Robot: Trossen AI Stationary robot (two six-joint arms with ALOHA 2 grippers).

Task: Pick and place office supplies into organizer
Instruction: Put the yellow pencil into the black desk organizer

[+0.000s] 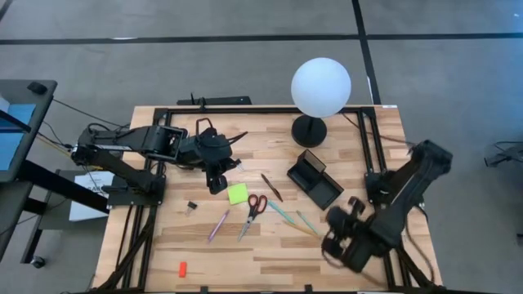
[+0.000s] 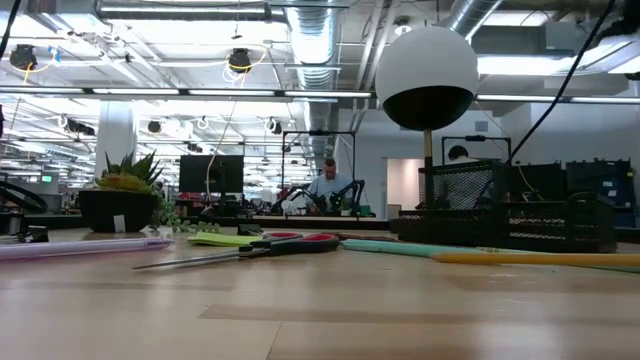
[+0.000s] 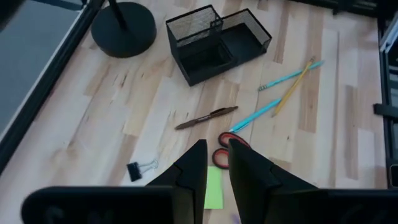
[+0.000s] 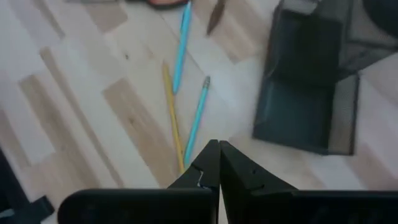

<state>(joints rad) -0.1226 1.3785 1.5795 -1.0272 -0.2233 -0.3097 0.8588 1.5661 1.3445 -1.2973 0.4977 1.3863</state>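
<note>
High view: left gripper (image 1: 216, 181) hangs near the tabletop's middle, just beside the green sticky pad (image 1: 237, 193), jaws narrow and holding nothing; right gripper (image 1: 337, 242) sits near the right front corner, pinched shut and empty, with the organizer (image 1: 314, 179) on the right half, still unfilled, and scissors (image 1: 252, 213), pens (image 1: 283, 214) and a binder clip (image 1: 192, 207) loose mid-table. Low view: scissors and pens lie flat with the mesh organizer behind them, no gripper in frame. Wrist views: left fingers (image 3: 191, 172) stand slightly apart above the pad and red handles, right ones closed tight over the yellow pencil (image 4: 172, 114); my read is that the flat pad could slide or a thin pen roll if jaws come down too narrow, and no readable labels or writing anywhere.
</note>
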